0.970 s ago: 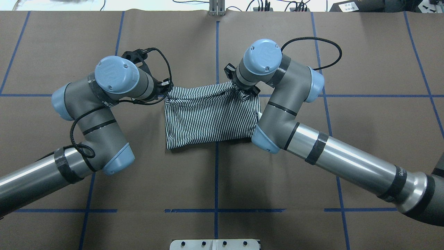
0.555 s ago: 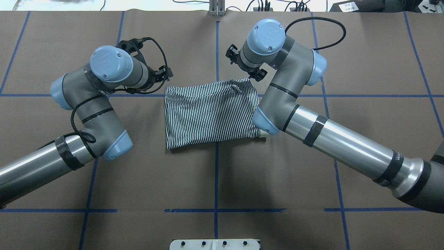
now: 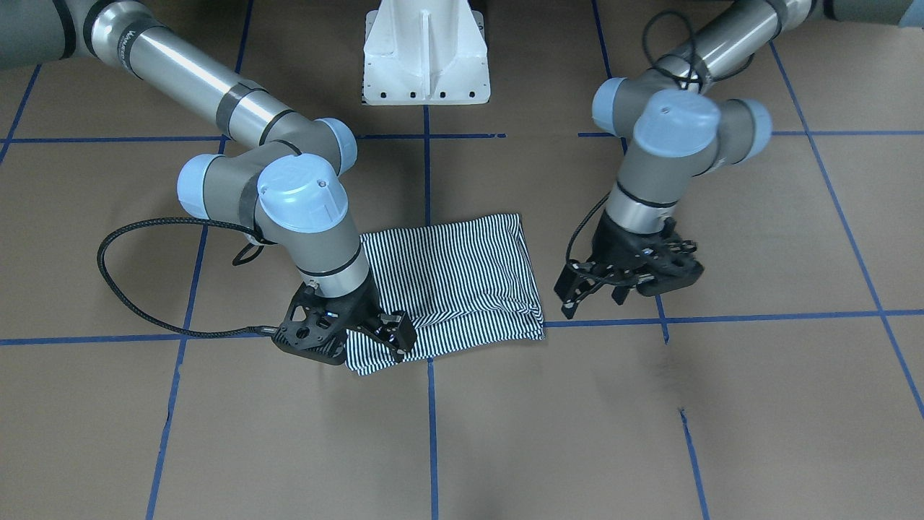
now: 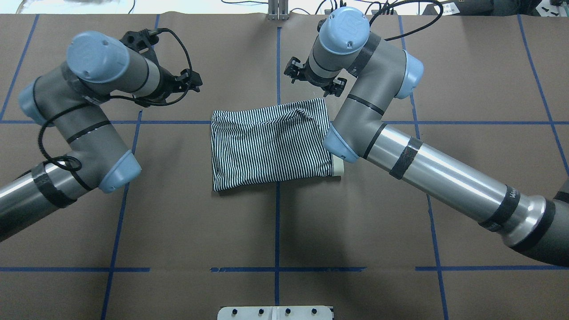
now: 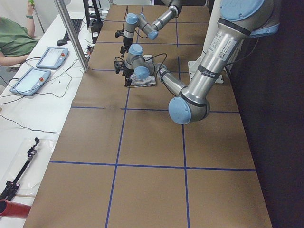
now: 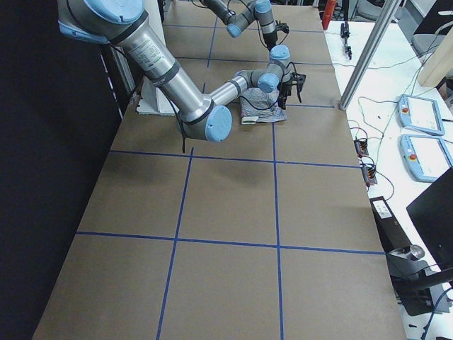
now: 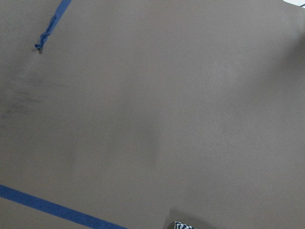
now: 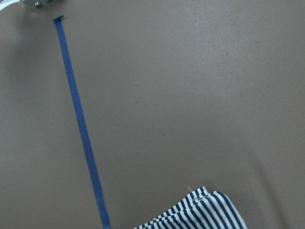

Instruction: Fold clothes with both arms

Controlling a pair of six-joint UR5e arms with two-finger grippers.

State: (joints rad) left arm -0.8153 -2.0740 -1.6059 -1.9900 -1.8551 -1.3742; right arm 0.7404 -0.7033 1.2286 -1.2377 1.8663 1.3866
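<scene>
Folded striped polo shirt (image 4: 271,146) lies mid-desk (image 4: 284,231), long axis 9 to 3 o'clock, cream collar (image 4: 338,168) mostly hidden at 4 o'clock. The left gripper (image 3: 595,289) at 10 and right gripper (image 3: 386,334) at 1 hover spread, empty.

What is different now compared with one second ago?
The right gripper let go of the bunched far corner of the striped shirt and pulled away, farther from the robot. The left gripper drew back from the other far corner, out to the robot's left. The shirt stays folded, same place.
</scene>
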